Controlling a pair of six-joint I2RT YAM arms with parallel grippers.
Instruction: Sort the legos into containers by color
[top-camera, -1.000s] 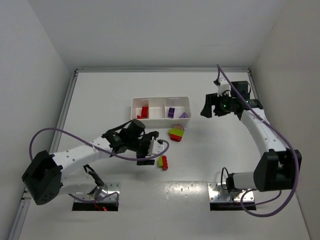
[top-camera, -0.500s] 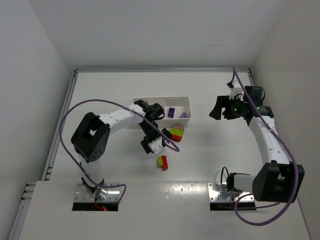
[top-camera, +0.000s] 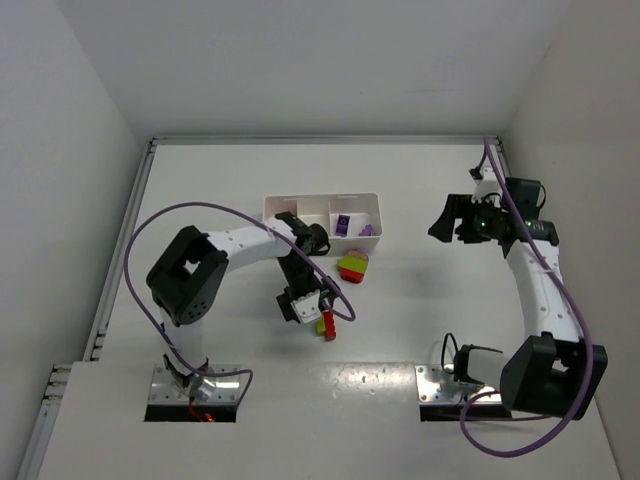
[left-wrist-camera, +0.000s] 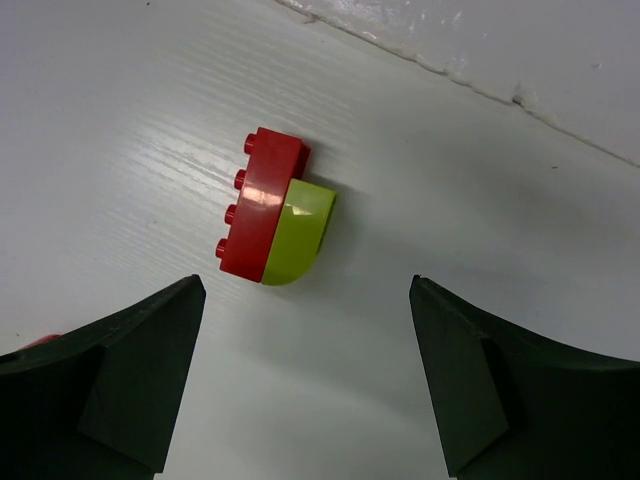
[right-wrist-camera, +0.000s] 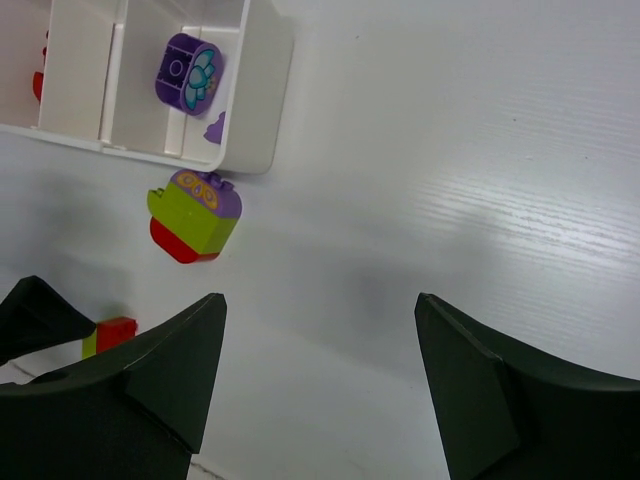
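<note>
Left hand (left-wrist-camera: 305, 290) is hovering released over the counter (left-wrist-camera: 470, 190); at its 12 o'clock a red studded brick (left-wrist-camera: 258, 205) is lying joined to a rounded yellow-green piece (left-wrist-camera: 298, 235).

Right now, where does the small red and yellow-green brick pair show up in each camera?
Top external: the red and yellow-green pair lies on the table, just below centre.
Left wrist: upper left of centre.
Right wrist: bottom left corner, partly hidden.
Shared landmark: the striped clump, up and right of it in the top and right wrist views; only a red sliver at the left edge of left wrist.
</note>
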